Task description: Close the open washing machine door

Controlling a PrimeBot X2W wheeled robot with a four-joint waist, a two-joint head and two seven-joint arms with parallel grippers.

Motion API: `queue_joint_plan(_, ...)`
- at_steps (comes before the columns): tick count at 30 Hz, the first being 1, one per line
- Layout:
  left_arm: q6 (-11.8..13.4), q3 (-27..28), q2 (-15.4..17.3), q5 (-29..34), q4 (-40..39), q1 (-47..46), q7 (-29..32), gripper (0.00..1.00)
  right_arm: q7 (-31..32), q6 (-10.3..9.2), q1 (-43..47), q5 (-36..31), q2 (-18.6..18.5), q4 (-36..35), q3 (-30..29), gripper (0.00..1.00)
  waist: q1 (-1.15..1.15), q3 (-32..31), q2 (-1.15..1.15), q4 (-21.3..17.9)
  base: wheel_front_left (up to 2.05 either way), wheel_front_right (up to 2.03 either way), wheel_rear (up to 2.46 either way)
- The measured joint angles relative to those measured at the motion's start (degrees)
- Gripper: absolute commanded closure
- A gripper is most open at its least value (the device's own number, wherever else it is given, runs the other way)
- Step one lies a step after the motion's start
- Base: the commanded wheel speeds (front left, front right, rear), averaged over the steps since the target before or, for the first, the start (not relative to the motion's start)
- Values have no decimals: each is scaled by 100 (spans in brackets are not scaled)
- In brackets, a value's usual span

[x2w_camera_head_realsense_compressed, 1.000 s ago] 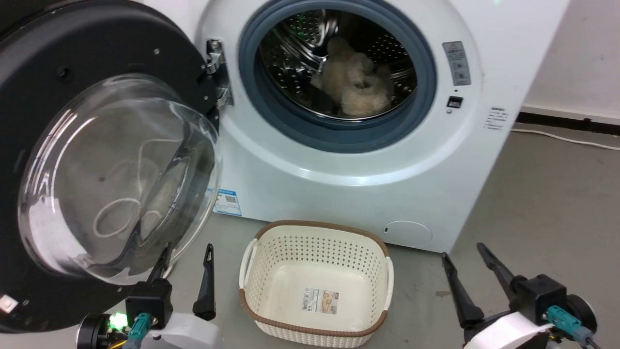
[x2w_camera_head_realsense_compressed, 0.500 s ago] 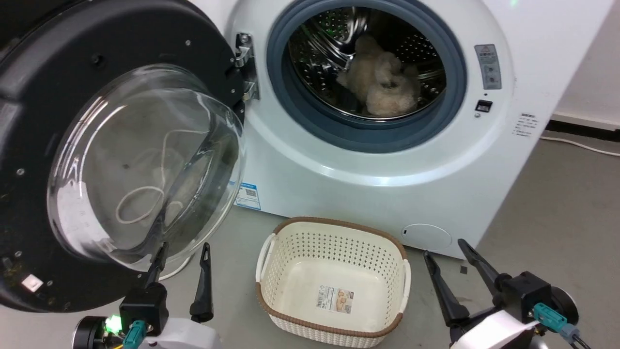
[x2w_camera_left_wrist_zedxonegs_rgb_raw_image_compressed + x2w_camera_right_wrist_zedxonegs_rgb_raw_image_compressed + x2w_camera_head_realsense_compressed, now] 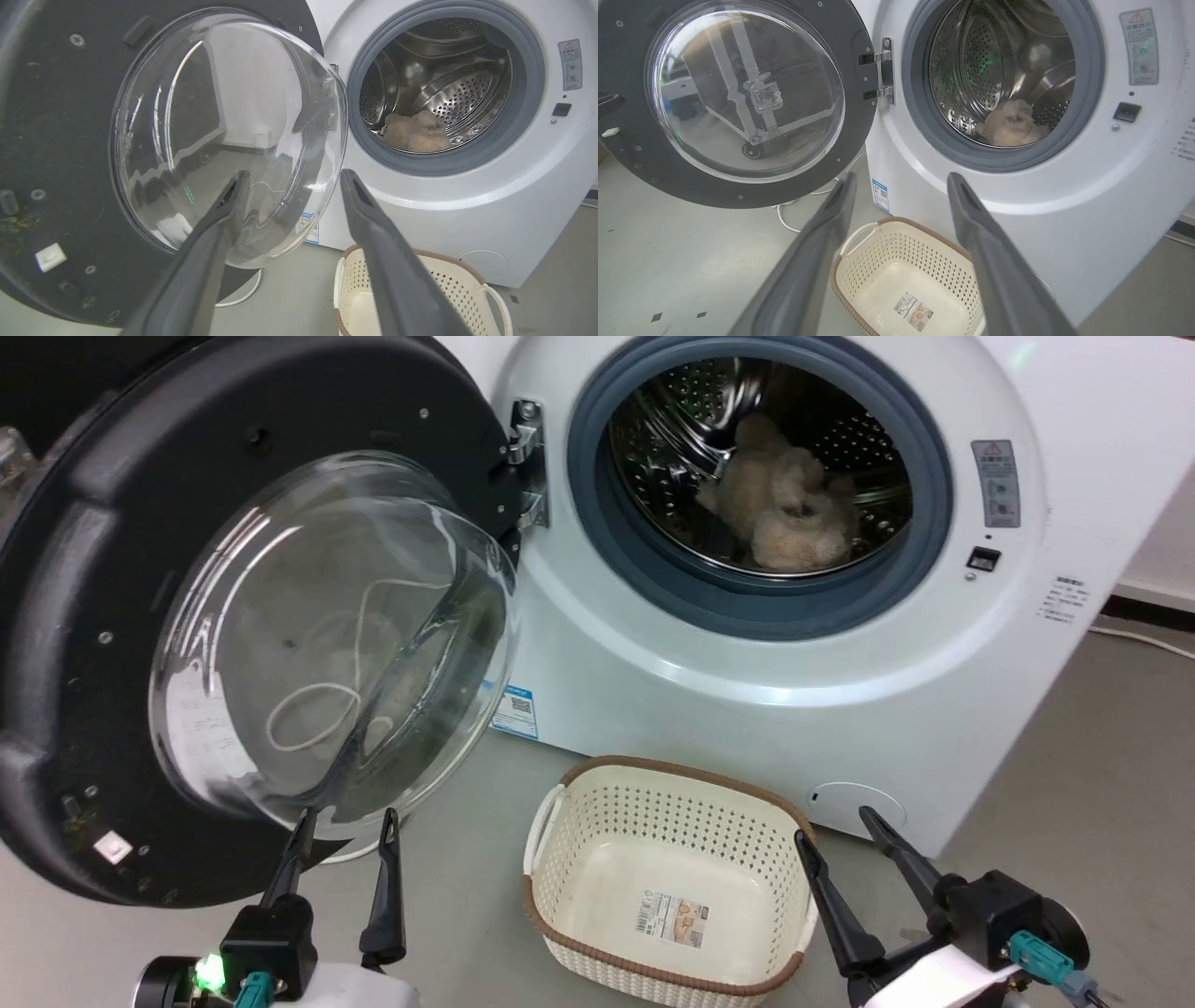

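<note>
The washing machine door stands wide open at the left, its black frame around a bulging clear glass bowl, hung on a metal hinge. The white washing machine shows its grey-rimmed steel drum with a beige fluffy item inside. My left gripper is open, low at the left, its fingertips just below the glass bowl. At the lower right, by the basket, my right gripper is open and empty. The door also fills the left wrist view's left, and the door hangs at the right wrist view's left.
A cream perforated basket with a brown rim sits on the grey floor before the machine, between my grippers. A white cable lies on the floor under the door. A blue label sticker is low on the machine's front.
The head view has shifted so the machine, door and basket sit further right in the picture. Both grippers stay open and low, nothing taken hold of.
</note>
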Motion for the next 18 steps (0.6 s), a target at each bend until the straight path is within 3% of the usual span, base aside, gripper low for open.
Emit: queue_joint_plan(18,-2,116,-1,-43,-71,194,-225,0,-230,1,-30,246,-74,176,390,0,0,-14,0,467,0,0,0)
